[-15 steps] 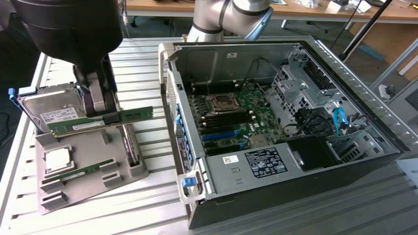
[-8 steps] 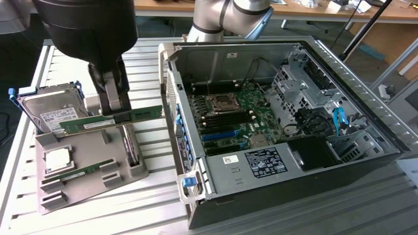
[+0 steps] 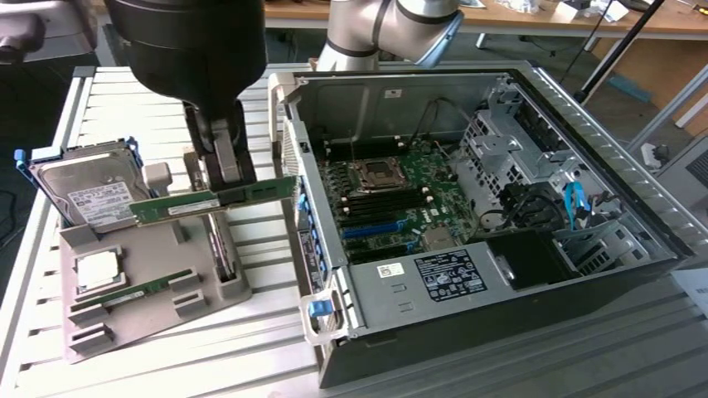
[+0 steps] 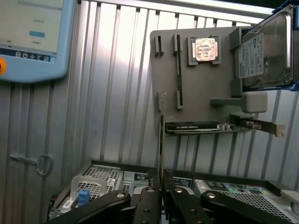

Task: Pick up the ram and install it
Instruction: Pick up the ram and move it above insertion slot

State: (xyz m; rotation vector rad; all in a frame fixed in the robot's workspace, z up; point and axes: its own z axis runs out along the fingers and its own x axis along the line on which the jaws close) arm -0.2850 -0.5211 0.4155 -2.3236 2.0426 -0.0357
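My claw (image 4: 162,186) nearly closed, pinching ram (image 4: 161,135) mid-length by flat faces. Ram lifted clear of tray (image 3: 161,322), long axis level, one end toward case (image 3: 366,95). Board slots (image 3: 385,197) lie to exterior view's right of me, lower.

Slatted metal table (image 3: 166,365): grey parts holder (image 3: 166,322) sits flat on it at the exterior view's left, open PC case (image 3: 498,352) just beside it, right. Teach pendant (image 4: 28,42) probably lies on the slats too.
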